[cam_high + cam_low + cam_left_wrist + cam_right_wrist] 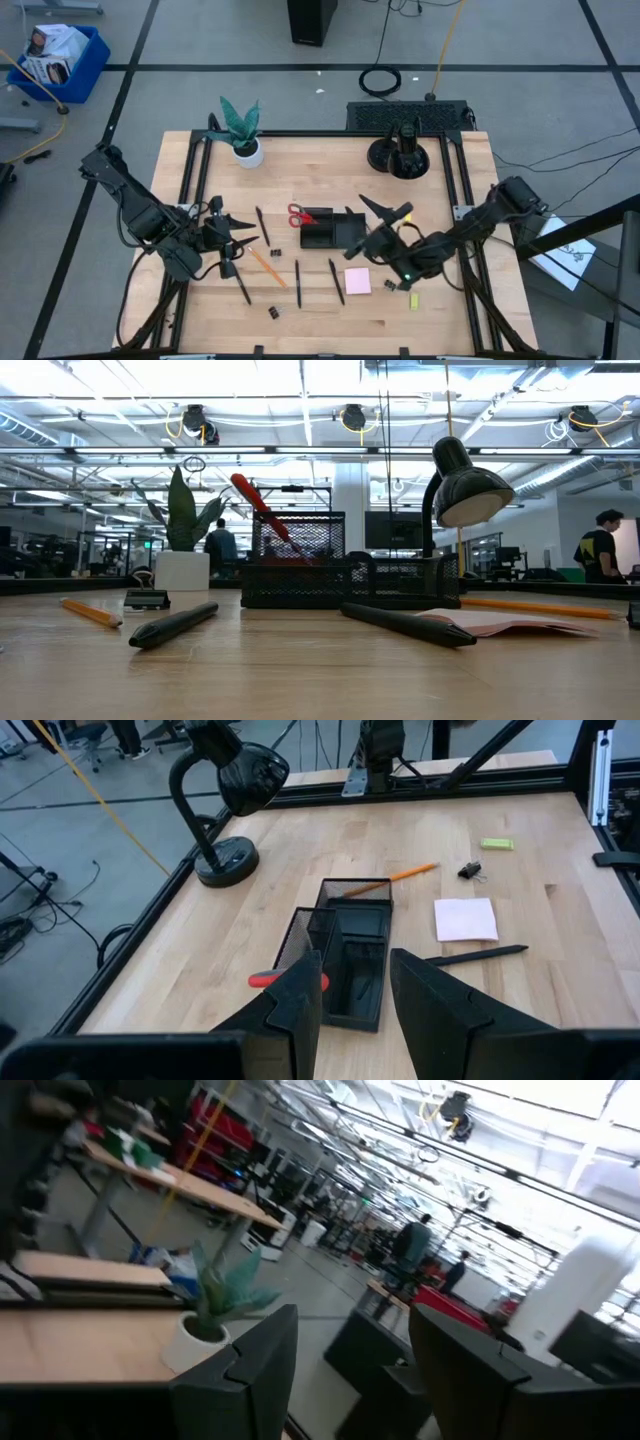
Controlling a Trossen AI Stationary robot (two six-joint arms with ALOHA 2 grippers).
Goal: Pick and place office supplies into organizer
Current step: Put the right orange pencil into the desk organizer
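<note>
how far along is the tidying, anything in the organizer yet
Barely started. Done: only the scissors stand in the organizer. In hand: nothing; left gripper and right gripper are both open above the table. Left: pens, pencil, sticky pad, binder clips and the yellow-green piece.

A potted green plant in a white pot stands near the far left corner of the wooden counter. A black desk lamp sits on its round base near the far right corner, its shade hanging over the counter in the low view. Off the counter, a blue bin holding papers rests on the grey floor beyond the left corner. A coiled black cable lies on the floor behind the far edge, beside a dark box. In the room behind, a person in a dark top stands at the right.
</note>
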